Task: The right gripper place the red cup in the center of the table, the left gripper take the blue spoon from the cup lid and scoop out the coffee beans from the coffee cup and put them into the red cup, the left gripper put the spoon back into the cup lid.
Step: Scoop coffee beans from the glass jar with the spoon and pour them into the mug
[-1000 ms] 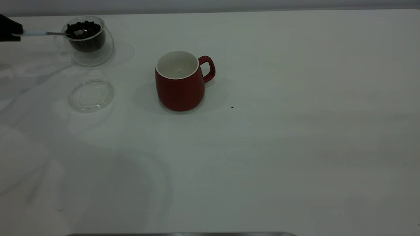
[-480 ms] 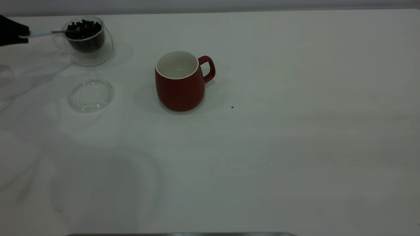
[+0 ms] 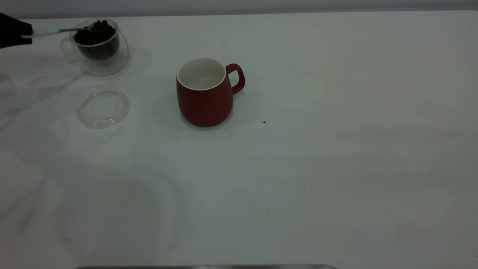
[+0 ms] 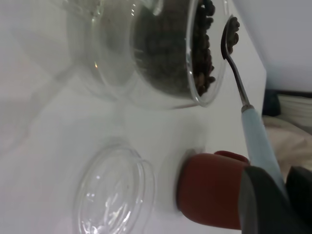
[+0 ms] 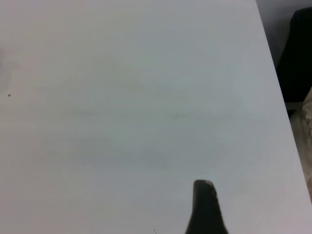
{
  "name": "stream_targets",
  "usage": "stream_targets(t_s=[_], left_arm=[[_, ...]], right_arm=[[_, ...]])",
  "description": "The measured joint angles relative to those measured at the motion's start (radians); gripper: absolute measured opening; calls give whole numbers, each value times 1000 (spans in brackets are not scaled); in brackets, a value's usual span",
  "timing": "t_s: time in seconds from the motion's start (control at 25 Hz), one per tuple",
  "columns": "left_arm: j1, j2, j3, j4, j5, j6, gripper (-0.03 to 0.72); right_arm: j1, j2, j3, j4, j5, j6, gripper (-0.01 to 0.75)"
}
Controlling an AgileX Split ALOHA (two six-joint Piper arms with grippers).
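Note:
The red cup (image 3: pixel 204 93) stands upright and empty near the middle of the table (image 3: pixel 336 149). At the far left, my left gripper (image 3: pixel 15 31) is shut on the pale handle of the blue spoon (image 3: pixel 44 32). The spoon's bowl holds several coffee beans (image 4: pixel 231 33) just above the rim of the coffee cup (image 3: pixel 99 45), which holds a heap of beans. The cup lid (image 3: pixel 103 108) lies bare in front of the coffee cup. In the left wrist view my left gripper (image 4: pixel 282 195) pinches the spoon (image 4: pixel 261 141). My right gripper (image 5: pixel 204 209) hangs over bare table, away from the cups.
A tiny dark speck (image 3: pixel 264 122) lies to the right of the red cup. The table's far edge runs just behind the coffee cup. Open tabletop spreads right of and in front of the red cup.
The spoon's bowl has come up out of the bean heap to the coffee cup's rim with beans in it. The left gripper rose slightly. Nothing else moved.

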Motion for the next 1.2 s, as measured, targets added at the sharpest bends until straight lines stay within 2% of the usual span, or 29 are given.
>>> stream_targets(t_s=[0.32,1.2], left_arm=[[41,0,0,-3,52,-3,123],[43,0,-1,26,54,-18,123]], right_arm=[[0,0,0,0,0,0,574],[0,0,0,0,0,0,574]])
